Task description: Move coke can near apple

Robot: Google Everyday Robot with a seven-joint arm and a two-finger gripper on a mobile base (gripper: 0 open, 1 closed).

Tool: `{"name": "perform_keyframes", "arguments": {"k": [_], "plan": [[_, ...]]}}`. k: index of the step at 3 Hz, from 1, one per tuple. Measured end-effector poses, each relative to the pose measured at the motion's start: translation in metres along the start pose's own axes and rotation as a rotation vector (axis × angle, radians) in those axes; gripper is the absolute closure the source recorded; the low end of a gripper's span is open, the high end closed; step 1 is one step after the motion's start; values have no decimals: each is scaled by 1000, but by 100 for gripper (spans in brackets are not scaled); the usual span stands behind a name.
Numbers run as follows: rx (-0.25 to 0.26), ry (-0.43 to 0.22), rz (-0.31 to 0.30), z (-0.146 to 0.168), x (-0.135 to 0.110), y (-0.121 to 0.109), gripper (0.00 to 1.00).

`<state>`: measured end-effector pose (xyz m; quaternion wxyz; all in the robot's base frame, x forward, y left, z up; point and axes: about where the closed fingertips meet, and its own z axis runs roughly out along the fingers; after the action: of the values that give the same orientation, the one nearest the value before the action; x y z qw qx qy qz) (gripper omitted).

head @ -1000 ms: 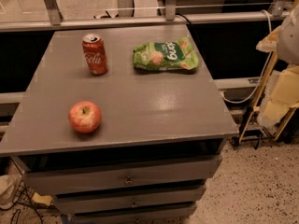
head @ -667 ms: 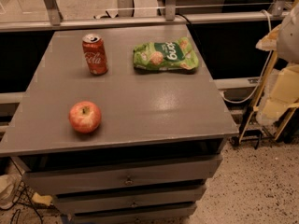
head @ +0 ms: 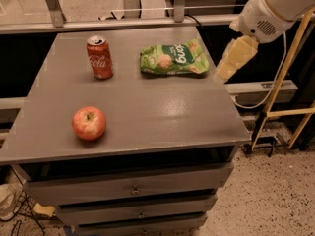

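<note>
— Grey cabinet (head: 162, 112) up front, speckled floor (head: 275, 200) off to the right. On top?
— Nearest: apple (head: 89, 123), far left of the gripper (head: 235, 59) and closer to the camera. Dimple facing up.
— Further back?
— Red can (head: 100, 57), upright, behind apple and well apart from it; left of the gripper, about level with it. Then green bag (head: 173, 59), lying flat between can and gripper, touching neither.
— And the gripper itself?
— In the air just past the cabinet's right rear edge, slanting down from the white arm (head: 273, 9). Open or closed: cannot tell.
</note>
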<state>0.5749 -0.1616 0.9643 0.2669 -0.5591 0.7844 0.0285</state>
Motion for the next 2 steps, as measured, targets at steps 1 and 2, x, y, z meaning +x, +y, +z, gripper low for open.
{"name": "perform_keyframes", "arguments": {"k": [1,2], "plan": [[12,-184,69,33,-39,-43,0],[18,-243,90,42,-50,-56,0]]}}
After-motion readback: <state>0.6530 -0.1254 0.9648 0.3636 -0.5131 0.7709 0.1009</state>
